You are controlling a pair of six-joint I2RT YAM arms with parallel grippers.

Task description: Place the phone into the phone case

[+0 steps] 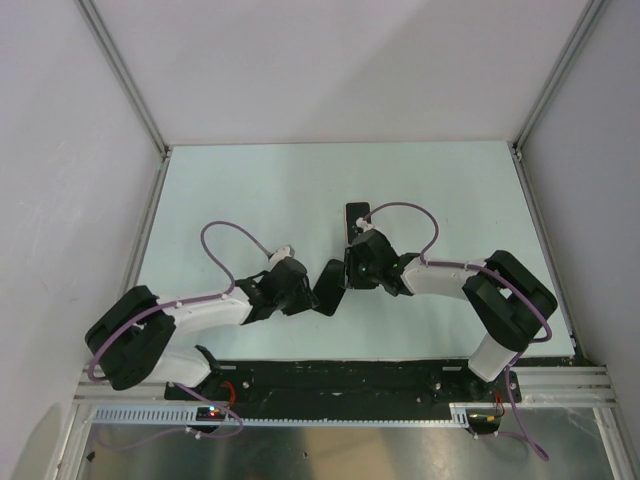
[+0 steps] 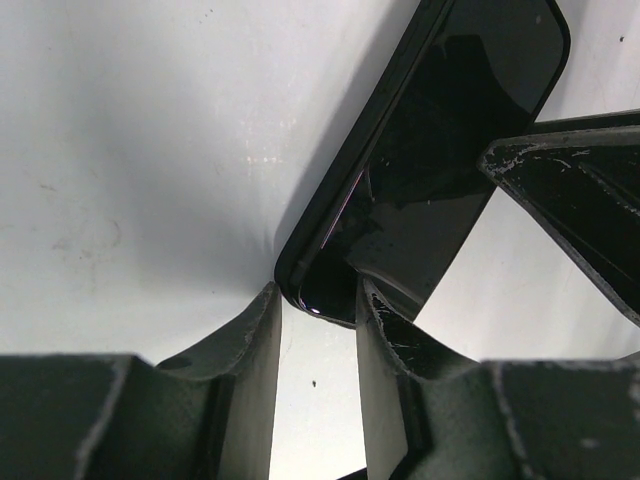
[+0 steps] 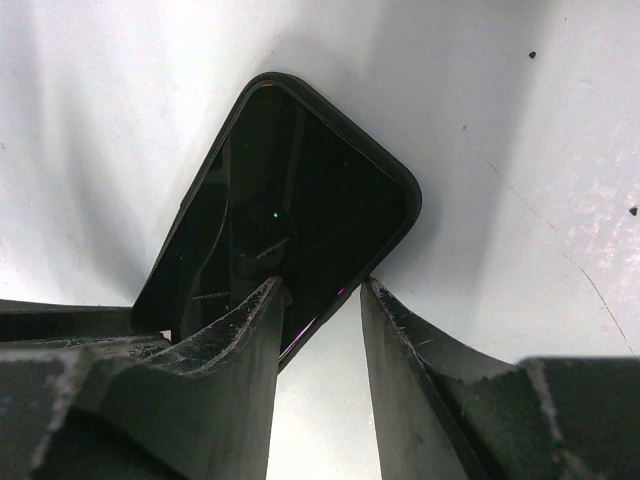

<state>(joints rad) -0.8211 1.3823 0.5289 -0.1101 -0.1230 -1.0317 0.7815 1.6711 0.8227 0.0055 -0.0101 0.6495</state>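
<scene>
1. The left tool (image 2: pixel 318 290) is pinched on a corner of the phone (image 2: pixel 440 150), which sits tilted over the tabletop (image 1: pixel 250 190).
2. Just beyond it, the right tool (image 3: pixel 322 288) is clamped on the rim of the phone case (image 3: pixel 300 180).
3. Both are gripped, and the phone is already in the case. At most a last press at the edges seems to remain.

The left arm (image 1: pixel 190 315) and the right arm (image 1: pixel 450 275) both lie low, elbows out to the sides and forearms angled inward, so the wrists come close together ahead of the bases. The left gripper (image 2: pixel 315 305) points toward the right one, its jaws narrowed onto a corner of the phone (image 2: pixel 450 150). The right gripper (image 3: pixel 322 295) points toward the left one, its jaws pinching the rim of the phone case (image 3: pixel 300 170).
</scene>
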